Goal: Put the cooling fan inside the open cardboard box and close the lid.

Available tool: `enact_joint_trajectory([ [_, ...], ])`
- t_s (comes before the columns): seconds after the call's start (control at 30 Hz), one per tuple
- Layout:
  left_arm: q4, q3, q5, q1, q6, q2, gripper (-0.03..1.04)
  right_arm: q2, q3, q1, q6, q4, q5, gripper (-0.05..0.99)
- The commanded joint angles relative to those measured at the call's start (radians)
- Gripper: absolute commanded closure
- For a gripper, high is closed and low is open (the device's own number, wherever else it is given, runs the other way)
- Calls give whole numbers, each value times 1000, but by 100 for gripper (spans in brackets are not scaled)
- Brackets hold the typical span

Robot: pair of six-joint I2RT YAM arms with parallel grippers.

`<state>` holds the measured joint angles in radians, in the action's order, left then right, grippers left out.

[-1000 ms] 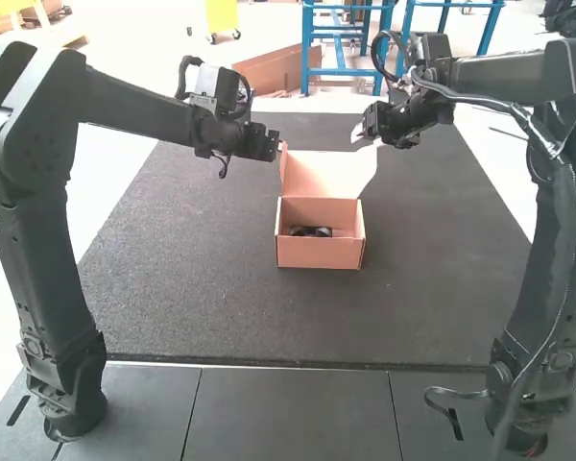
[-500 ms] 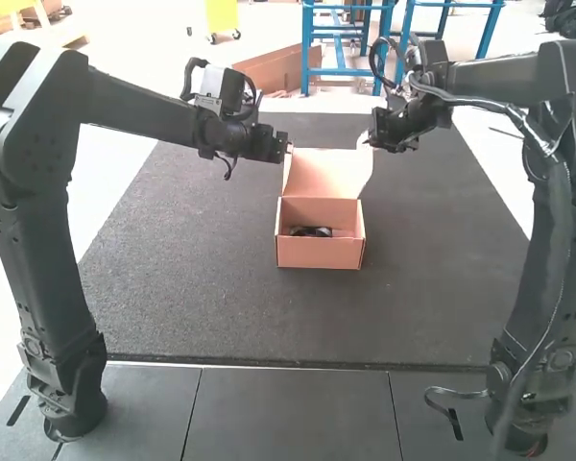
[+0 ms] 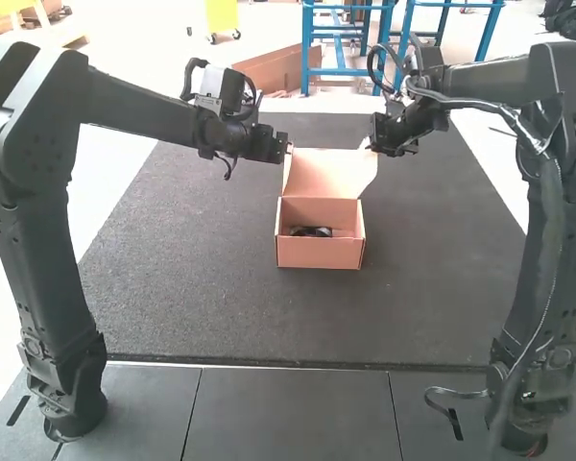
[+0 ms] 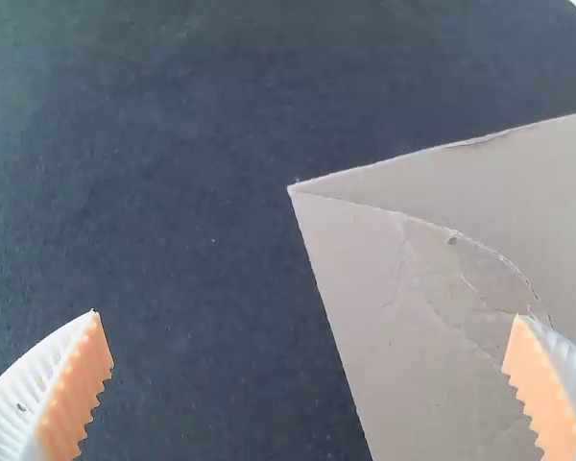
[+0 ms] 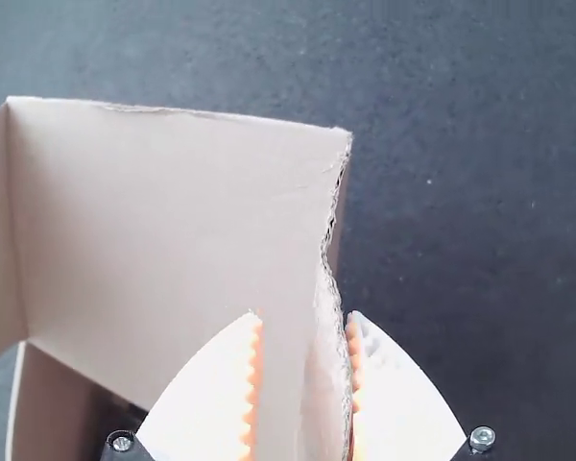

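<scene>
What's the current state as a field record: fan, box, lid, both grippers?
cooling fan: dark, lying inside the box
box: cardboard, open, standing on the dark mat
lid: upright at the box's far edge, not closed
left gripper: open, fingers wide apart at the lid's upper corner on the left arm's side
right gripper: part open, closing on the lid, at its edge on the right arm's side
remaining: fold the lid down
</scene>
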<state>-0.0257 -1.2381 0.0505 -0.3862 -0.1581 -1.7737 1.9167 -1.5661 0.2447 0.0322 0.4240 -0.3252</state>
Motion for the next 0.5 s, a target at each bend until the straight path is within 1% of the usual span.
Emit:
enact_joint_trajectory([
  [0.0, -11, -20, 12, -5, 3, -7, 4, -15, -57, -18, -12, -5, 25, 70],
  [0.47, -14, -20, 12, -2, 9, -7, 4, -15, -61, -22, -32, 42, 26, 70],
])
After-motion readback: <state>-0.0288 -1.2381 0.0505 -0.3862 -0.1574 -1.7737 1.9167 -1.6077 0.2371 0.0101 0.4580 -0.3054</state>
